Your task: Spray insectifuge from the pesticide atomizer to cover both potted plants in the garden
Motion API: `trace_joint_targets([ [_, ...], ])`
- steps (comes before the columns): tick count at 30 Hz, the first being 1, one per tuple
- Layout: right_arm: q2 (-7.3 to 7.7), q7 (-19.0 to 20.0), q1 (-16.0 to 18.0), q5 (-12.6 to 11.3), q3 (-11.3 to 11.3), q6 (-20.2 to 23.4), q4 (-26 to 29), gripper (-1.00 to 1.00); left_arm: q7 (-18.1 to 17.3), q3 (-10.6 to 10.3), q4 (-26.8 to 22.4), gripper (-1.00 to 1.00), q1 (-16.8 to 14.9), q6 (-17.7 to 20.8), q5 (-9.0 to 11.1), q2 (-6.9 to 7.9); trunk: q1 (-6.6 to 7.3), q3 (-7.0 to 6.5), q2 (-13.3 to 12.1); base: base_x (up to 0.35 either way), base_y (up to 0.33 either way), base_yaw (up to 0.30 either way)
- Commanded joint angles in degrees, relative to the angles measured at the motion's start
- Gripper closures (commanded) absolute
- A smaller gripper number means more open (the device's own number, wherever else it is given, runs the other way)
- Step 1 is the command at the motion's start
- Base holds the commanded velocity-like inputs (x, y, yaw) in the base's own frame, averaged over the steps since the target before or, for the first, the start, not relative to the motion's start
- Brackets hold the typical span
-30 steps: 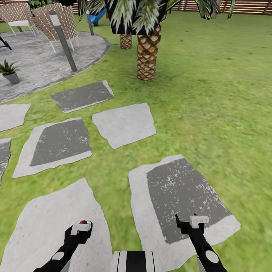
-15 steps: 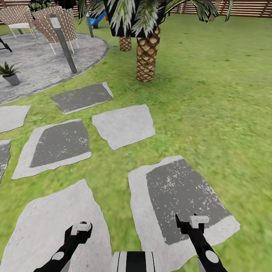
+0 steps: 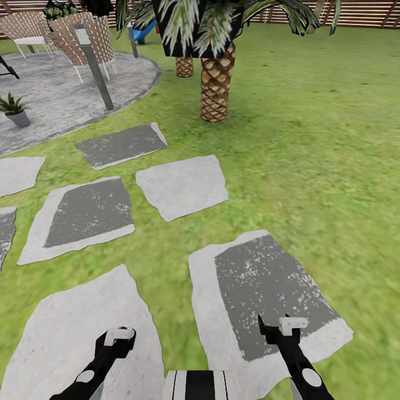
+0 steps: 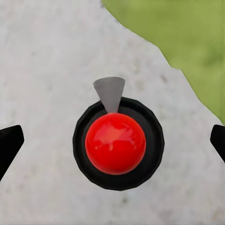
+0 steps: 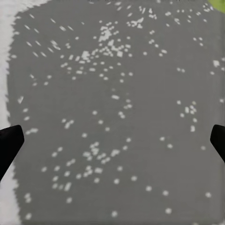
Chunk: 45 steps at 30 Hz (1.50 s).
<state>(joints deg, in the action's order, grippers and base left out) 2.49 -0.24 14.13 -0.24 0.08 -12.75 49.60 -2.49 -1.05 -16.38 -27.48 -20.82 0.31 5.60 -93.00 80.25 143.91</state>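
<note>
One potted plant (image 3: 15, 109), a green rosette in a grey pot, stands on the round stone patio (image 3: 55, 100) at the far left of the garden. My left gripper (image 3: 119, 335) hangs open over a pale stepping slab (image 3: 61, 328). In the left wrist view a round red knob in a black ring (image 4: 115, 143) with a grey wedge sits midway between the wide-apart fingertips (image 4: 9, 145), touching neither. I cannot tell whether this is the pesticide atomizer seen end-on. My right gripper (image 3: 291, 323) is open and empty over a dark grey slab (image 5: 112, 93).
Several stepping slabs (image 3: 180, 185) lie across the lawn ahead. A scaly palm trunk (image 3: 215, 83) stands in the middle distance. A grey post (image 3: 94, 64) and woven chairs (image 3: 83, 33) are on the patio, with a brown slatted fence (image 3: 361, 11) behind. Open grass (image 3: 322, 139) stretches to the right.
The whole view has shifted slightly, so the camera moved. A red speck beside the left gripper a second ago is hidden now. Both arms hold the same pose.
</note>
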Motion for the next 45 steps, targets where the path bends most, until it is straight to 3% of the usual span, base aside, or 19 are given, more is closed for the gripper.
trace_joint_targets([
  [1, 0.00, -0.02, 0.02, -0.02, 0.01, -0.17, -0.03, -1.00, -0.12, -0.09, 0.06, -1.00, -0.03, -0.18, 0.04, 0.02, 0.01, 0.03, 0.01, 0.000, 0.000, 0.000],
  [9, 0.00, -0.02, 0.02, -0.02, 0.01, -0.17, -0.03, -1.00, -0.15, -0.09, 0.12, -1.00, 0.05, -0.18, 0.04, 0.02, 0.01, 0.03, 0.01, 0.000, 0.000, 0.000],
  [10, 0.01, -0.02, 0.02, -0.02, 0.01, -0.17, -0.03, -1.00, -0.13, -0.09, 0.12, 1.00, 0.06, -0.18, 0.04, 0.02, 0.01, 0.03, 0.01, 0.000, 0.000, 0.000],
  [39, 0.00, -0.02, 0.02, -0.02, 0.01, -0.17, -0.03, -1.00, -0.15, -0.09, 0.03, 1.00, 0.08, -0.24, 0.04, -0.07, 0.01, 0.03, 0.01, 0.000, 0.000, 0.000],
  [45, 0.03, -0.02, 0.02, -0.02, 0.01, -0.17, -0.03, -1.00, -0.15, -0.09, 0.03, 1.00, 0.13, -0.54, 0.04, -0.07, 0.16, -1.30, -0.07, 0.000, 0.000, 0.000],
])
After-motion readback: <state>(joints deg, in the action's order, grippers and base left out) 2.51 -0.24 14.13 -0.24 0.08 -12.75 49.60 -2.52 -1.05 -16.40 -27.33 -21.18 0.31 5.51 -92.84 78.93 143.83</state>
